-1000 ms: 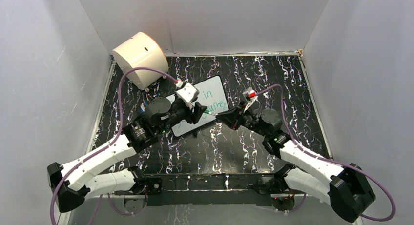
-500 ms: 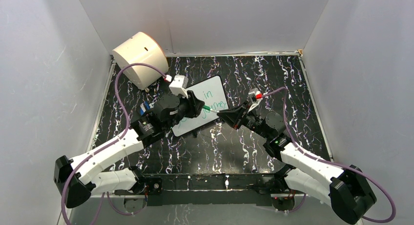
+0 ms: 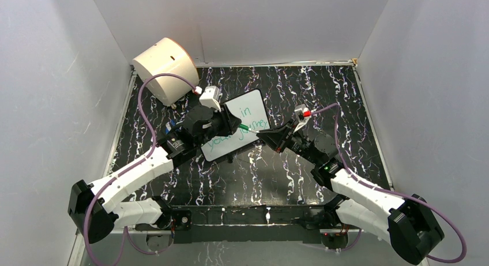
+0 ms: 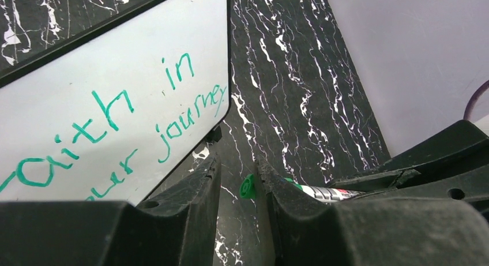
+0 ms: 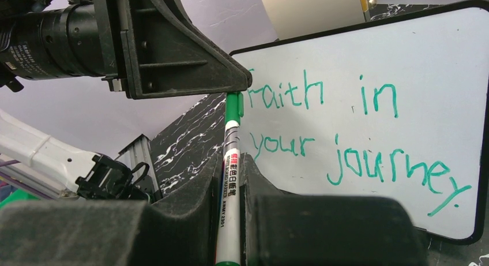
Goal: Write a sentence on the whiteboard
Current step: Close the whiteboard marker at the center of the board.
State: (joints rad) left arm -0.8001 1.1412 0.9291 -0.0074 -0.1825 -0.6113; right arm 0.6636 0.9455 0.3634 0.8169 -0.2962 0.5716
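The sentence (image 5: 352,133) looked finished on the whiteboard (image 5: 415,58). My left gripper (image 4: 237,165) had narrowed around the cap (image 4: 248,187) of the marker (image 5: 229,179) that my right gripper (image 5: 229,159) clamped. Whether it gripped, I couldn't tell.

Counted: whiteboard (image 3: 256,101) 1; green marker (image 5: 230,162) 1; cream drum (image 3: 164,67) 1. Sentence (image 5: 369,165): 4 words, 2 lines recorded. Left gripper (image 4: 237,165), right gripper (image 5: 230,159): 2 tallied.
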